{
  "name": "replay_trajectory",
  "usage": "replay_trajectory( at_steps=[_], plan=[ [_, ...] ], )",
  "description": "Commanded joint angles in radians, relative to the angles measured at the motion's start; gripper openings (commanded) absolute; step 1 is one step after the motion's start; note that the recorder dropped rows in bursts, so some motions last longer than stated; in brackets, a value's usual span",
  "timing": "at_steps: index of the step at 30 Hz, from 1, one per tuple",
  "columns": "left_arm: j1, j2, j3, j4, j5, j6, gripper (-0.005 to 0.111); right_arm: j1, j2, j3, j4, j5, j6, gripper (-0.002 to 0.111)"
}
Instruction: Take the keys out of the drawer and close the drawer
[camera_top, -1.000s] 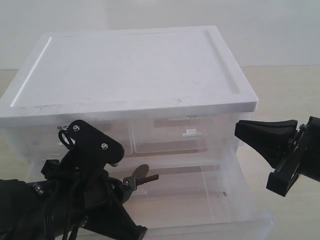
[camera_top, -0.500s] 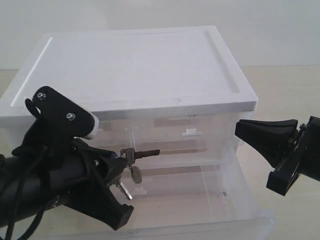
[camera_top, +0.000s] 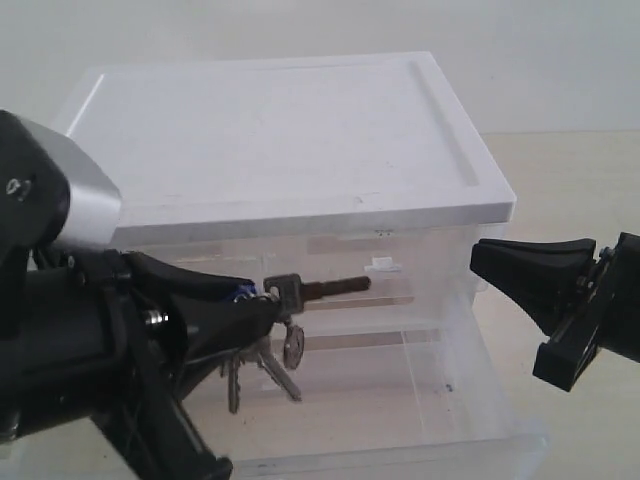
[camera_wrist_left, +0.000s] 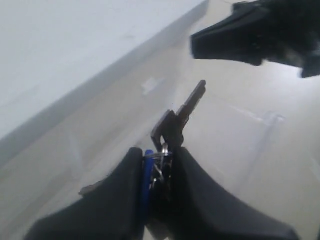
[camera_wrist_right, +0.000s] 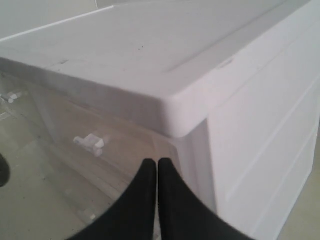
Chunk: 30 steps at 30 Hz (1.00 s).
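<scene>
Left end effector (camera_top: 262, 298) level over the drawer (camera_top: 470, 440), tight on the keys (camera_top: 292, 346); right end effector (camera_top: 485, 262) closed.

**Colours of the cabinet, the keys and the two grippers.**
The cabinet's lid (camera_top: 270, 130) is plain matt white with a few faint grey scuffs. Its walls and the drawer (camera_top: 440, 390) are cloudy translucent plastic with no pattern, and brownish bands show through. The small tab handle (camera_top: 380, 266) is white. The keys (camera_top: 292, 345) are silver-grey metal, one with a black head and dark shaft. With them are a dull grey disc (camera_top: 293, 350) and a blue fob (camera_wrist_left: 146, 175). The left gripper (camera_top: 262, 300) and right gripper (camera_top: 480, 262) are matt black throughout. A casing (camera_top: 75, 195) on the left arm is silver-grey. The bench (camera_top: 570, 170) is plain pale beige and the wall (camera_top: 300, 25) off-white.
</scene>
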Motion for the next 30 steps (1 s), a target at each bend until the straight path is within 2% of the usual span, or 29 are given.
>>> replay_trajectory(
  at_steps=[1,4,8,14,25,29,30],
  plan=[
    [-0.122,-0.033,0.006,0.002,0.063,0.042,0.004,-0.002,0.001,-0.003,0.008,-0.004,-0.007,0.000],
    [-0.205,-0.027,0.041,0.002,0.075,0.038,0.004,-0.002,0.001,-0.003,0.008,-0.004,-0.007,0.000],
    [-0.263,0.020,0.118,0.002,0.091,0.031,0.004,-0.002,0.001,-0.003,0.008,-0.004,-0.007,0.000],
    [-0.268,0.104,0.173,0.002,0.045,0.005,0.004,-0.002,0.001,-0.003,0.004,-0.003,-0.006,0.000],
    [-0.268,0.228,0.174,0.002,-0.316,-0.049,0.004,-0.002,0.001,-0.003,0.000,-0.003,-0.004,0.000],
    [-0.268,0.234,0.174,0.004,-0.336,-0.085,0.004,-0.002,0.001,-0.003,0.000,-0.003,-0.004,0.000],
    [-0.268,0.234,0.174,0.044,-0.336,-0.115,0.004,-0.002,0.001,-0.003,0.000,-0.003,-0.004,0.000]
  ],
)
